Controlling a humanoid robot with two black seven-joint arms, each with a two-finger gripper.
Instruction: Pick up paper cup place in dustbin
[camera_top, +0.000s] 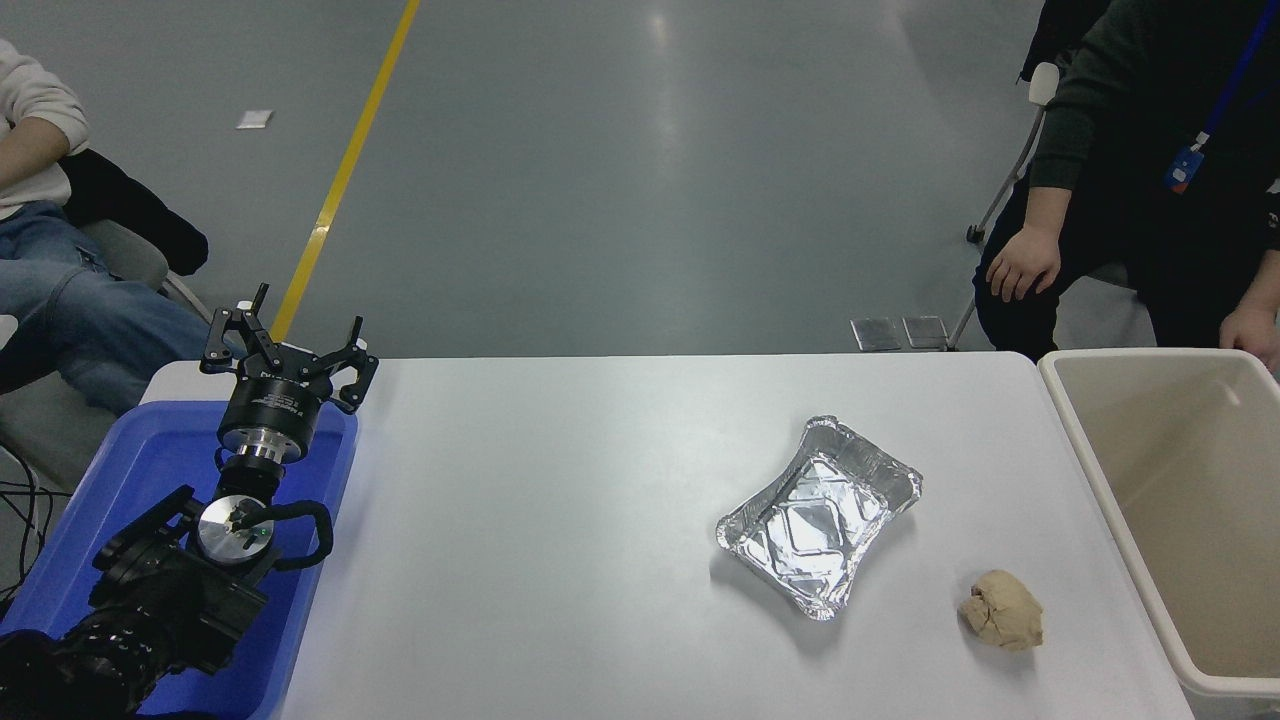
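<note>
head view: dustbin (1075, 420) cut off at right edge.

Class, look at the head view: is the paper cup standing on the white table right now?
No: the white table holds only the foil tray and a crumpled beige lump; no cup is in view.

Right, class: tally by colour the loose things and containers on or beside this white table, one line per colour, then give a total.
Silver: 1, the foil tray
Tan: 1, the crumpled lump
Blue: 1, the blue tray under the parked left gripper
Beige: 1, the dustbin
Total: 4. No paper cup shows in the picture.
</note>
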